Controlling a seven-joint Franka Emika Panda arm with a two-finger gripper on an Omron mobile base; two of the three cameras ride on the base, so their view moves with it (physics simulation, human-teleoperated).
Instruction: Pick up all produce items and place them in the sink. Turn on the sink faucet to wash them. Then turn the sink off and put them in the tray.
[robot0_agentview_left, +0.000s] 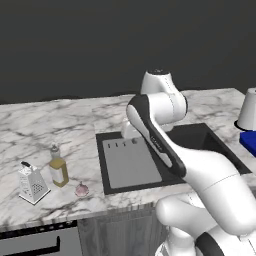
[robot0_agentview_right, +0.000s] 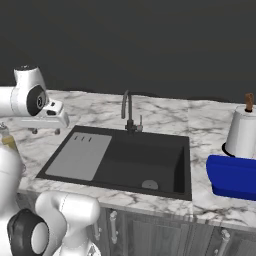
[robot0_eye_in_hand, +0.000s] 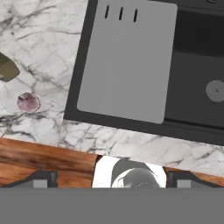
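The produce item, a small pinkish-purple bulb (robot0_agentview_left: 81, 189), lies on the marble counter left of the sink (robot0_agentview_left: 227, 150), near the front edge; the hand view shows it far left (robot0_eye_in_hand: 28, 102). My gripper (robot0_agentview_right: 45, 132) hangs open and empty high over the front of the sink's drainboard, well away from the bulb. Its fingertips (robot0_eye_in_hand: 41, 179) stand wide apart. The black sink (robot0_agentview_right: 182, 165) has a grey drainboard panel (robot0_agentview_right: 80, 155) and a round drain (robot0_agentview_right: 149, 184). The dark gooseneck faucet (robot0_agentview_right: 127, 112) stands behind the basin. The blue tray (robot0_agentview_right: 232, 177) sits on the counter right of the sink.
A yellow oil bottle (robot0_agentview_left: 59, 170) and a metal grater (robot0_agentview_left: 32, 184) stand close to the bulb on its left. A white paper towel roll (robot0_agentview_right: 242, 132) stands behind the tray. The counter's front edge drops to a wooden floor (robot0_eye_in_hand: 43, 157).
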